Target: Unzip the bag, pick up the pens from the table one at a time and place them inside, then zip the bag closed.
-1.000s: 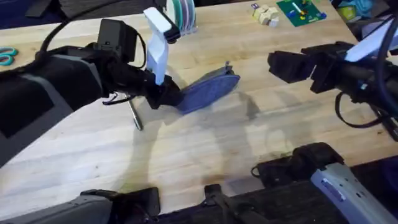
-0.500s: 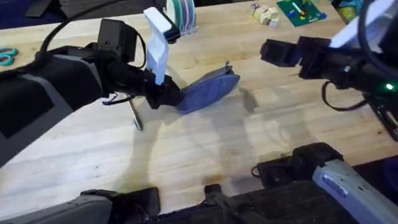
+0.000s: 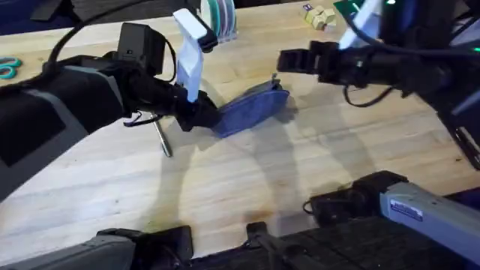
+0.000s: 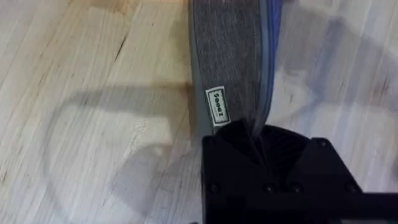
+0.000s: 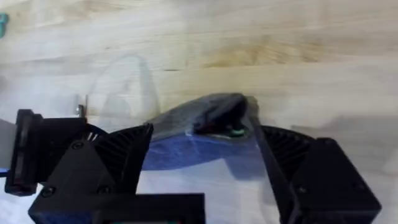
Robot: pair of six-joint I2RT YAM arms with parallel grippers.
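The left end effector [image 3: 204, 114] pinches one end of the small blue-grey fabric pouch [image 3: 253, 109] on the pale wooden desk [image 3: 247, 187]; the right end effector [image 3: 289, 61] hovers spread beside its far end; a silvery-grey pen [image 3: 163, 139] lies half hidden under the left arm.

Your left arm [image 3: 67, 97] was matte black with a white link and looped black cable; your right arm [image 3: 390, 67] was black, its green indicator lit at twelve o'clock.

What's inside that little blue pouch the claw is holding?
Its inside is mostly dark: the pouch shows just something green and reddish at its open end. The left claw grips one end. One grey pen lies on the table beside it.
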